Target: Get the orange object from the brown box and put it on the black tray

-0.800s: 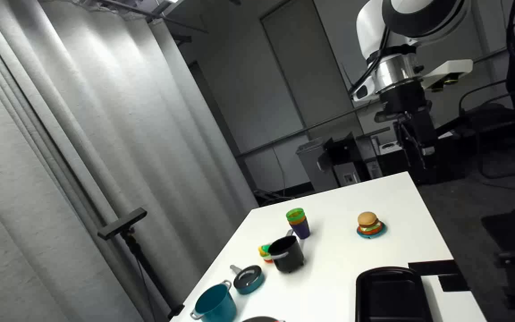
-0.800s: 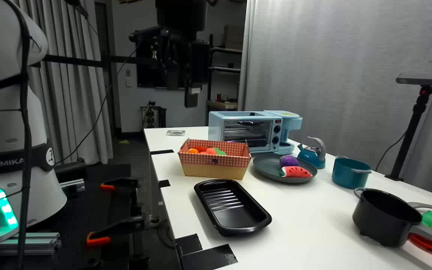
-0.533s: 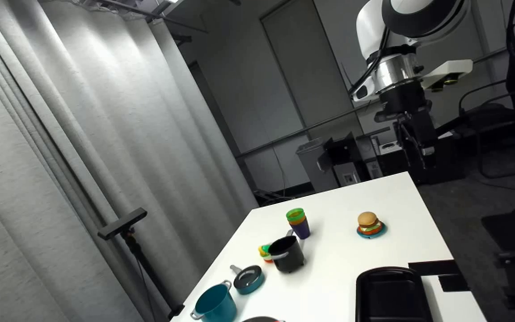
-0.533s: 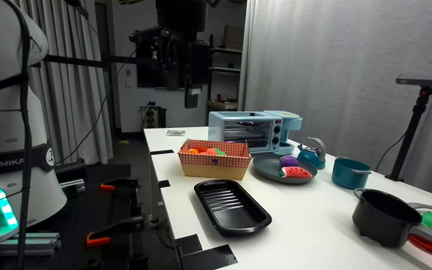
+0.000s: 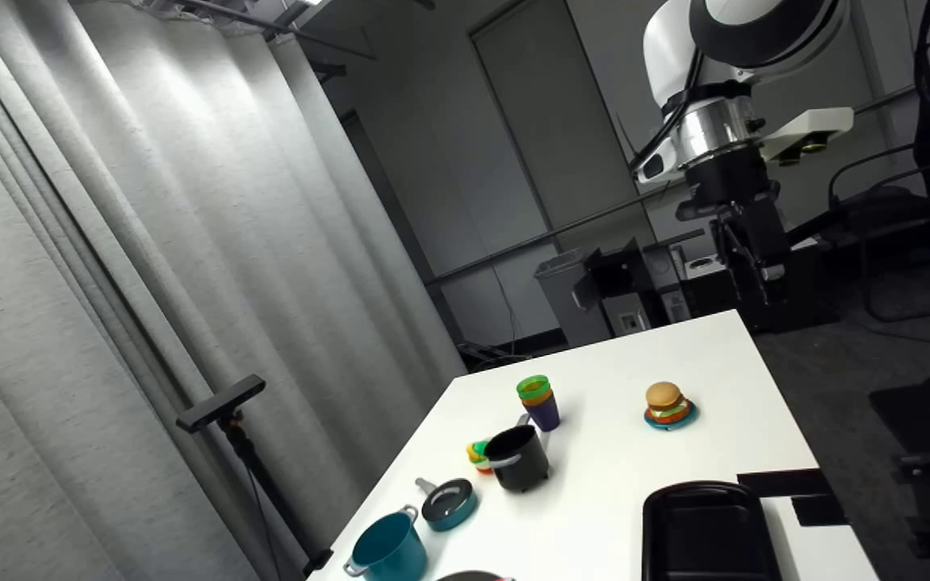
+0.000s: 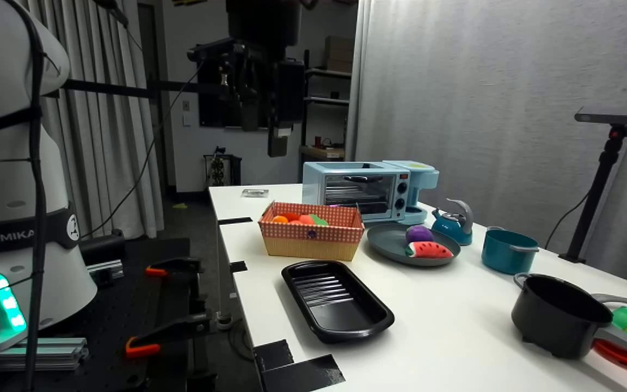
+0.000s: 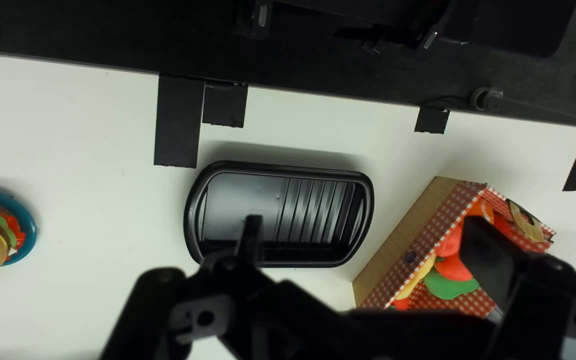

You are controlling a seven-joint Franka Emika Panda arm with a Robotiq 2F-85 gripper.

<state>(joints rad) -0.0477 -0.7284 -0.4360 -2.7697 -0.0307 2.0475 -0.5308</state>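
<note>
My end effector [image 7: 365,230] hangs well above the level of the desk [image 6: 444,316], its jaws set wide apart and holding nothing. The orange object [image 6: 280,219] lies inside the brown box [image 6: 313,249], near one end; a red piece [image 7: 453,268] and a green piece [image 7: 448,285] lie there too. In the wrist view I hide part of the box. The black tray [image 7: 248,200] stands just beside it, near the desk's edge. In an exterior view, a grey plate [image 6: 387,239] with a purple lump [image 6: 419,234] and a watermelon slice [image 6: 429,250] sits just beside the box. The burger [image 5: 664,395] rests on a small teal plate [image 5: 680,419], well apart from the tray.
</note>
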